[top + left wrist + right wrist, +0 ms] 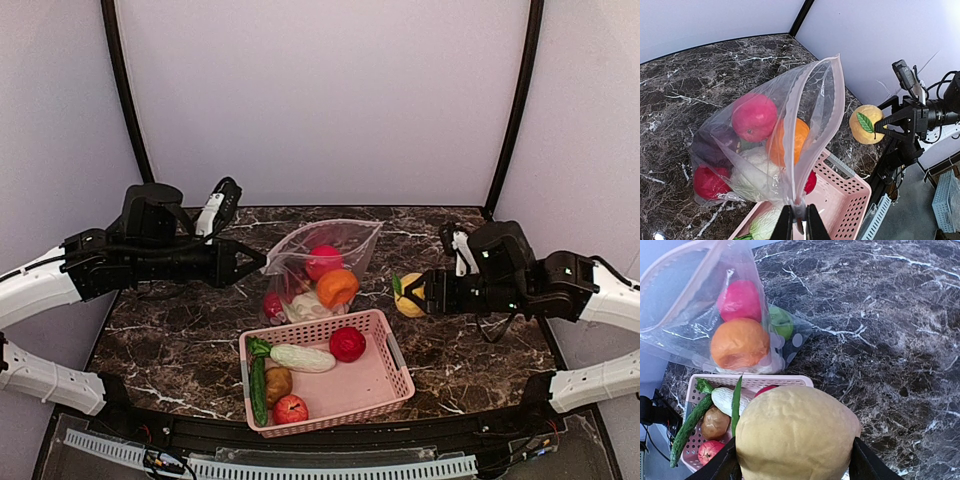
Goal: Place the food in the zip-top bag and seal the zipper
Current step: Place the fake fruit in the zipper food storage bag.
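Observation:
The clear zip-top bag (300, 262) stands open on the marble, holding a pink ball (754, 116), an orange ball (797, 139), a pale cabbage (754, 172) and a red ball (707, 181). My left gripper (799, 222) is shut on the end of the bag's zipper (826, 131) and holds the mouth up; in the top view that gripper (256, 262) is at the bag's left. My right gripper (420, 293) hangs to the right of the bag, shut on a yellow ball with a green leaf (797, 435).
In front of the bag sits a pink slatted basket (385, 390). In it are a cucumber (259, 385), a pale leafy vegetable (302, 357), a red ball (347, 344), a potato (278, 382) and a red apple (290, 408).

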{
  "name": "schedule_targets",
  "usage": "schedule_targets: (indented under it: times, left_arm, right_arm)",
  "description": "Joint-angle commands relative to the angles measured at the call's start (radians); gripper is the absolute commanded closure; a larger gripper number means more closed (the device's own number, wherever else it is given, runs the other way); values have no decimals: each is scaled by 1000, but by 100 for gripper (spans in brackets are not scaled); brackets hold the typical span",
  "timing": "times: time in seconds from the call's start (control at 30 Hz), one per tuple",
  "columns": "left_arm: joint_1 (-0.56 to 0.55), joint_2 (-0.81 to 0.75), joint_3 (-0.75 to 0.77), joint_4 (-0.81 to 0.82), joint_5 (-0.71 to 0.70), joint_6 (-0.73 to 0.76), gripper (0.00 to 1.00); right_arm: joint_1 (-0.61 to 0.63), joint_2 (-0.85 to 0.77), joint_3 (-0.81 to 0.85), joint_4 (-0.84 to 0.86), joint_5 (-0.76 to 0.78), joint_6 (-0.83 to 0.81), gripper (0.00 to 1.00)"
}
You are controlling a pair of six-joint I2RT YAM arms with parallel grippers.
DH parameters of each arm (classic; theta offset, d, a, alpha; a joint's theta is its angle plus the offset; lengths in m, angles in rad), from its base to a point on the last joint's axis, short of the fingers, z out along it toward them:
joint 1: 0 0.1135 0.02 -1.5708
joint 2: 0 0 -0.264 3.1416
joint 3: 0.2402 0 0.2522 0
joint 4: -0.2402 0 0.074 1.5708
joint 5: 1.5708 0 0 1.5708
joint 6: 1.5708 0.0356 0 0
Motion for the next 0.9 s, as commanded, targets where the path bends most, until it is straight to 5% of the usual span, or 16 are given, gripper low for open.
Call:
schedule_targets:
  times: [0.0, 0.57, 0.87]
  left_arm:
    - [10, 11, -8, 23, 26, -6, 99]
    - [10, -3, -7, 22, 34, 1, 99]
    - [10, 1, -5, 36, 48, 5, 99]
  right_arm:
    - [-30, 14, 119, 13, 15, -106, 43]
    - [-35, 310, 488, 191, -230, -275, 45]
    - [-34, 448, 582, 163, -193, -287, 46]
